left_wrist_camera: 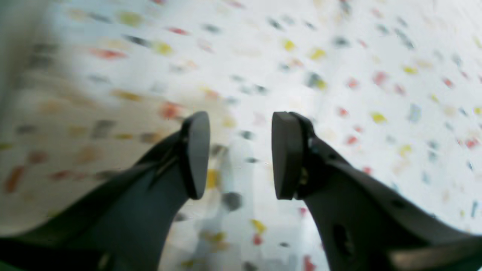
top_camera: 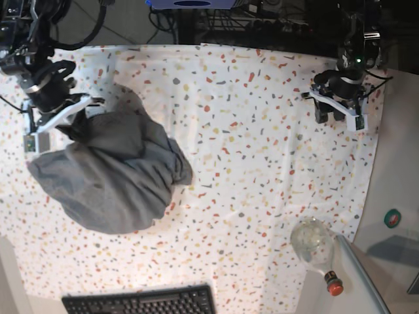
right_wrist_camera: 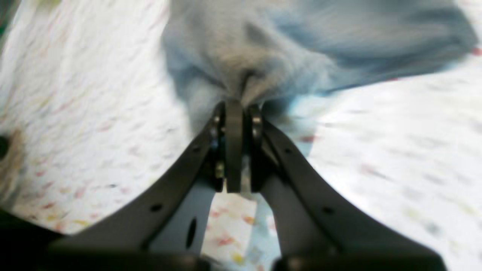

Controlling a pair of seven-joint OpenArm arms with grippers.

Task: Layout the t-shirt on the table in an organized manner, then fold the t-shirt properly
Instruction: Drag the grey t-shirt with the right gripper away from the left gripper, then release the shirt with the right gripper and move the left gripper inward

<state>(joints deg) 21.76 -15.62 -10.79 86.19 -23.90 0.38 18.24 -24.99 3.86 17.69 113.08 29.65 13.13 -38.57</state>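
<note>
While your right gripper (right_wrist_camera: 234, 109) pinches the crumpled t-shirt (top_camera: 111, 176) at the table's (top_camera: 262, 131) left side (apparently an edge fold), lift quickly so it unfurls. Your left gripper (left_wrist_camera: 241, 154) hovers spread, empty, well apart.

The t-shirt (top_camera: 111, 176) lies bunched on the table's (top_camera: 262, 150) left half in the base view.

Bright, even light; both wrist views motion-blurred.
</note>
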